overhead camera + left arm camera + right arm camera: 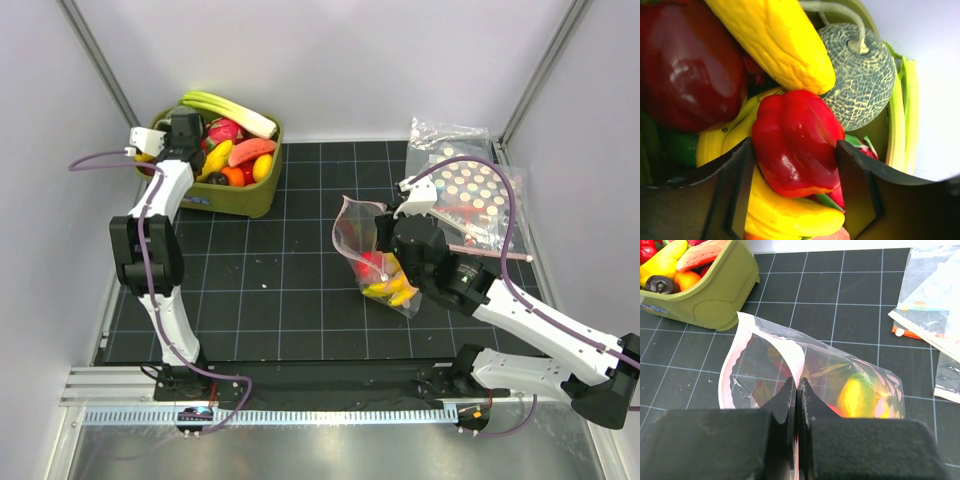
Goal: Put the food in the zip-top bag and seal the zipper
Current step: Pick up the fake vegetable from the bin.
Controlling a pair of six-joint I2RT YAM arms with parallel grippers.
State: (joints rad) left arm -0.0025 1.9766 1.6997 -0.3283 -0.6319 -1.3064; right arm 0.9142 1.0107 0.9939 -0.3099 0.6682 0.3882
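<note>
The zip-top bag [358, 232] stands on the mat at centre right with its mouth open and tilted up. My right gripper [798, 385] is shut on the bag's [840, 365] mouth edge, by the pinkish-red zipper [728, 372]. Inside the bag lies food [387, 280]: a yellow banana bunch, a red fruit and an orange-yellow fruit [858, 396]. My left gripper [794, 145] is down in the green basket [246, 196]. Its fingers press both sides of a glossy red pepper [795, 135].
The basket holds more toy produce: a netted melon [860, 80], a yellow squash [780, 40], a dark red pepper [685, 65] and bananas [785, 212]. Larger clear bags with coloured dots [470, 190] lie at the back right. Grey walls enclose the mat.
</note>
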